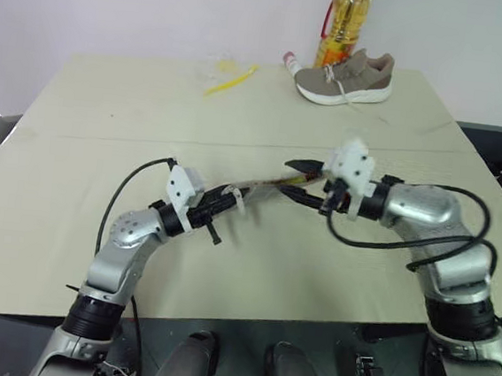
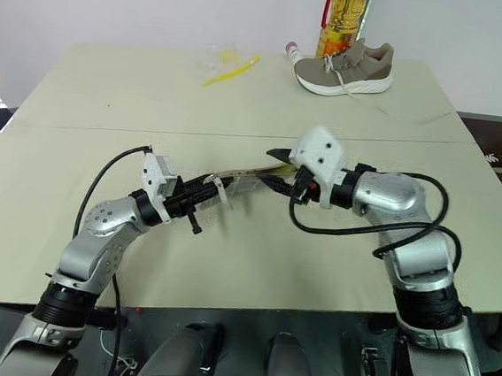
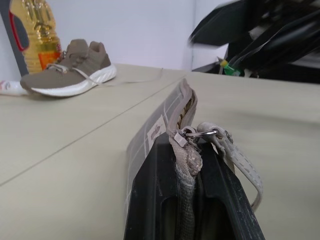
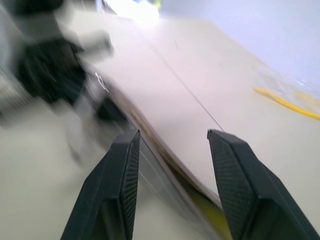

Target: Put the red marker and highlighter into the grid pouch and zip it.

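Clamped in the left gripper [image 3: 192,200], the grid pouch [image 3: 165,120] hangs above the worktop [image 1: 104,138], unzipped; right gripper [image 4: 170,165] is open around its far end; zipping remains.

Far past the jaws, a grey-brown sneaker [image 1: 346,76] sits on the beige table [image 1: 104,138], touching an oil bottle [image 1: 342,26] behind it. Nearby there's a red-capped white tube [image 1: 291,62] and a yellow strip [image 1: 228,80].
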### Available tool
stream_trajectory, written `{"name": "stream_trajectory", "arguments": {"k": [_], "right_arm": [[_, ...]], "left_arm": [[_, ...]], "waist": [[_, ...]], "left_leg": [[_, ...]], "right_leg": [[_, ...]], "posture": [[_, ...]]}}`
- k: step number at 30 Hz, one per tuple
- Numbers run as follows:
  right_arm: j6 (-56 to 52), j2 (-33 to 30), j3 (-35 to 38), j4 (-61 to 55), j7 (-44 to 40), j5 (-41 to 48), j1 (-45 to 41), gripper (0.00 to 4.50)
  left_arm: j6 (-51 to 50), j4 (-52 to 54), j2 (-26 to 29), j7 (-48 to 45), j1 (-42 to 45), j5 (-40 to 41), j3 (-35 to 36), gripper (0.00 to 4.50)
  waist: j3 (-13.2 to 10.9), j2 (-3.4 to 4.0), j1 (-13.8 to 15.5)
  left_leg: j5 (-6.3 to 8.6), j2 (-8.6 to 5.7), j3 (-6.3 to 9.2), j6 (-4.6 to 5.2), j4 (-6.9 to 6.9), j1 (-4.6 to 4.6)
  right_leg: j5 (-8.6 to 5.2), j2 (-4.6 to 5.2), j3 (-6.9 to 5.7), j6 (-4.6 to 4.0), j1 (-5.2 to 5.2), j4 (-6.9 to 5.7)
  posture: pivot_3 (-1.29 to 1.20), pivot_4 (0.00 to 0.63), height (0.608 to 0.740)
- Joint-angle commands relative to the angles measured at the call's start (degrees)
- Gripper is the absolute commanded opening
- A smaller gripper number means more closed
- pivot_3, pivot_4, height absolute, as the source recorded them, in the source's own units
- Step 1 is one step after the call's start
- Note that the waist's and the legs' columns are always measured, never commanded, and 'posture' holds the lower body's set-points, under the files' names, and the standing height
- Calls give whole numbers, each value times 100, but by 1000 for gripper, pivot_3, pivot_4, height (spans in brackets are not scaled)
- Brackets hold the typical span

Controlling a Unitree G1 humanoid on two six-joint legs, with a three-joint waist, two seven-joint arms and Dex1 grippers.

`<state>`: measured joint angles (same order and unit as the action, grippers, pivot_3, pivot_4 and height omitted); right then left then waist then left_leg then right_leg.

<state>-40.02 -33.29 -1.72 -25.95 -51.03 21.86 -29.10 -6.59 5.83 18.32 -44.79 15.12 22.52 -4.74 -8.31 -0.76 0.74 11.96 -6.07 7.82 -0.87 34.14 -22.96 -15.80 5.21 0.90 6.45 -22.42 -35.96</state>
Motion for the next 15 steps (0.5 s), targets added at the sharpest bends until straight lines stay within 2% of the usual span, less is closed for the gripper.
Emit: {"name": "stream_trajectory", "arguments": {"k": [1, 9, 12, 15], "right_arm": [[-920, 281, 87, -642, 424, 753, -15, 2315], [-1818, 1219, -592, -619, 1602, 875, 54, 2315], [-1925, 1357, -698, -469, 1858, 815, -14, 1471], [-1959, 1359, -784, -340, 2017, 742, -83, 32]], "left_arm": [[-114, 68, -82, 49, 167, 216, 168, 0], [-134, 2, -302, 194, 346, 122, 153, 0], [-127, 30, -344, 222, 322, 97, 145, 0], [-123, 63, -369, 264, 307, 92, 153, 0]], "waist": [[0, 0, -9], [1, 0, -5], [1, 0, -2], [1, 0, -6]], "left_leg": [[0, 0, 0, 0, 0, 0], [0, -2, -1, 0, 0, -1], [0, -3, -1, 0, 0, 0], [0, -4, -1, 0, 1, 1]], "right_leg": [[0, 0, 0, 0, -1, -1], [0, 2, 1, 0, -3, -4], [0, 2, 1, 0, -3, -5], [0, 2, 0, 0, -3, -5]], "posture": [[0, 150, 740], [0, 150, 740], [0, 150, 740], [0, 150, 740]]}}
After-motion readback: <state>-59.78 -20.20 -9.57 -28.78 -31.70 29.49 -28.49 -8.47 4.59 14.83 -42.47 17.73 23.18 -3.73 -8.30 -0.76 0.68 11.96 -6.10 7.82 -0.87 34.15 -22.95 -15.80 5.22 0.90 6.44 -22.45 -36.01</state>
